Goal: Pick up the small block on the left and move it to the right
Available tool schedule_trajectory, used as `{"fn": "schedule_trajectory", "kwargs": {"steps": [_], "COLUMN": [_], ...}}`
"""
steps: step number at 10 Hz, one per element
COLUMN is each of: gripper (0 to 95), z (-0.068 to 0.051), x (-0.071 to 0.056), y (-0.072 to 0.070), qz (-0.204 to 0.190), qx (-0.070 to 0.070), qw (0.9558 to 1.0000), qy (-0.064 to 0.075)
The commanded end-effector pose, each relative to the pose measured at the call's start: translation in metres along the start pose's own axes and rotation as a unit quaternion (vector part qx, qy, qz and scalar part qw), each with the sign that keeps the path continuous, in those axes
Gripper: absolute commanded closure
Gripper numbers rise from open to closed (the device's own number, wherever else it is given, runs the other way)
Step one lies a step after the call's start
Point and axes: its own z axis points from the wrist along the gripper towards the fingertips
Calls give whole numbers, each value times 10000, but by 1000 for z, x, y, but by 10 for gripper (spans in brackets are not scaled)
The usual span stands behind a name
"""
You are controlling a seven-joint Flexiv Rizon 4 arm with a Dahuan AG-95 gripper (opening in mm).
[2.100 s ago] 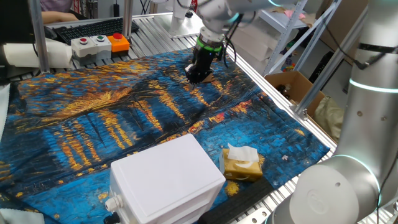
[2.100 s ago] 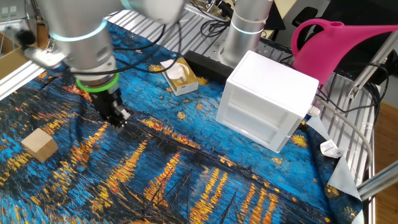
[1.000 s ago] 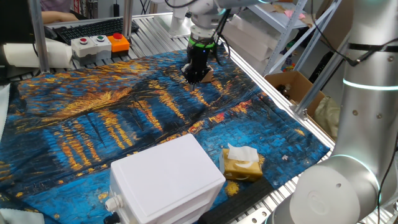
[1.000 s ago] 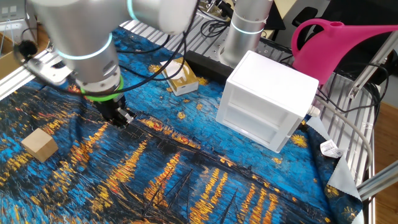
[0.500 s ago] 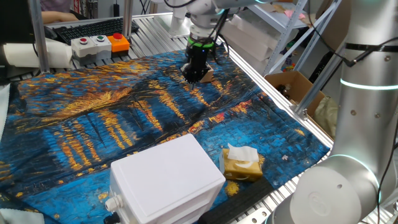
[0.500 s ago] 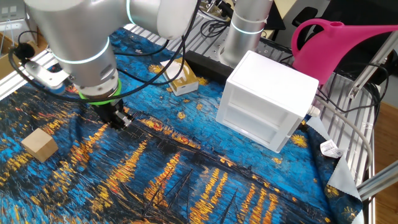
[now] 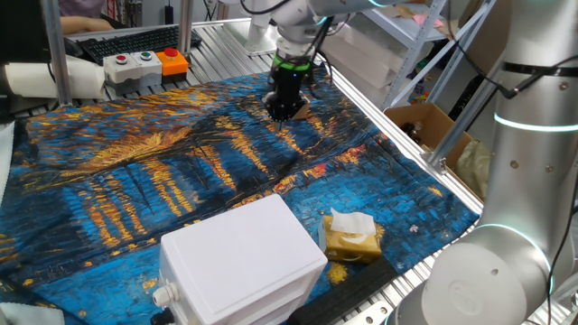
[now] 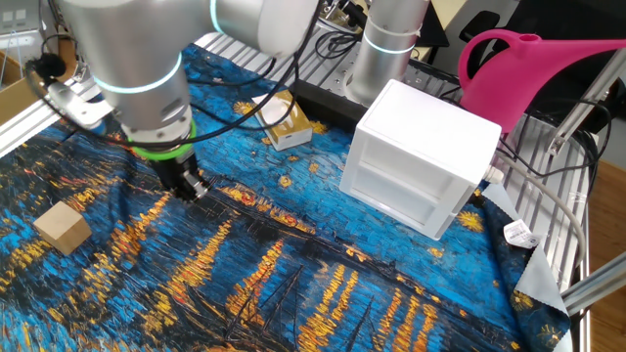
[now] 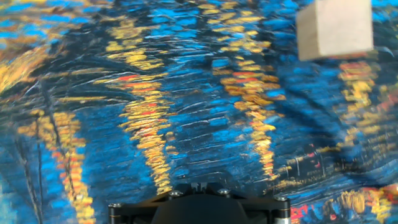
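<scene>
Small block [image 8: 61,228] sits on the patterned cloth [image 8: 293,284] over the worktop, apart from the claw [image 8: 188,186]. Claw hangs low above cloth, empty; finger spacing can't be made out.

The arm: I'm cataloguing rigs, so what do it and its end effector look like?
The arm is thick, rounded, silver-grey, with glowing teal rings at its joints and a green band above the wrist. Black cables loop beside it. The end effector is small, black and narrow.
</scene>
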Motion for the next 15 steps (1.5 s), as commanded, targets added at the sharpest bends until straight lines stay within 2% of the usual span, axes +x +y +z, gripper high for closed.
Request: {"fn": "schedule_trajectory", "kwargs": {"steps": [1, 7, 8, 11, 13, 14, 15], "gripper": [950, 950, 950, 950, 950, 950, 950], "z": [0, 0, 0, 0, -1, -2, -3], "x": [3, 3, 3, 3, 2, -2, -13], "y": [-1, -1, -1, -1, -1, -1, -3], "qz": [284, 407, 501, 681, 476, 413, 309], "qx": [24, 33, 30, 10, 115, 197, 318], "qw": [9996, 9992, 9987, 9977, 9988, 9989, 9989], "qy": [-23, -20, -64, -42, -63, -85, -120]}}
